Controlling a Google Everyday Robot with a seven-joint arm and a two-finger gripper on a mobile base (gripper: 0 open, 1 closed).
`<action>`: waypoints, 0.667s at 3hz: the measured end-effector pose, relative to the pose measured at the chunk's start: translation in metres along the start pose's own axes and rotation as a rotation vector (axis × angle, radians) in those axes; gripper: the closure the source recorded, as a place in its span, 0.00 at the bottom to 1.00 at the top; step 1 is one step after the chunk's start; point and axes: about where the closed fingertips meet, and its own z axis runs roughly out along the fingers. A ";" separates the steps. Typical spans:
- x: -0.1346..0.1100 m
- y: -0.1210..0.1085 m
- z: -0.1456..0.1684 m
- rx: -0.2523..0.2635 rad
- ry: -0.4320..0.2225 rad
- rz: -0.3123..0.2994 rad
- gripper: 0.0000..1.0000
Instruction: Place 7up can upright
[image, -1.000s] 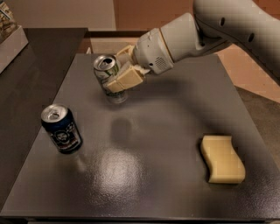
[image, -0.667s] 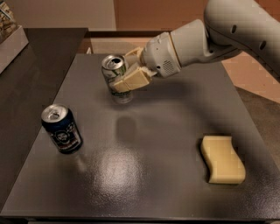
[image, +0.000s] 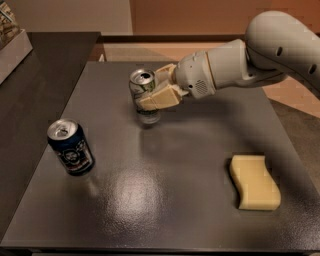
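Observation:
The 7up can (image: 144, 95) is pale silver-green with a silver top. It stands upright, slightly tilted, at the back middle of the dark table (image: 165, 190); whether its base touches the surface I cannot tell. My gripper (image: 154, 90) comes in from the right and is shut on the can, with beige fingers (image: 159, 97) clamped around its upper body. The white arm (image: 250, 60) stretches off to the upper right.
A dark blue can with a white emblem (image: 70, 146) stands upright at the left. A yellow sponge (image: 253, 181) lies at the right front. A lighter box edge (image: 12, 45) shows at the far left on a dark counter.
The gripper has carried the 7up can to the right and slightly towards the front. The blue can and the sponge have not moved.

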 end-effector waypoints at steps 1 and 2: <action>0.012 -0.003 -0.005 0.025 -0.024 0.045 1.00; 0.020 -0.005 -0.007 0.039 -0.054 0.075 0.82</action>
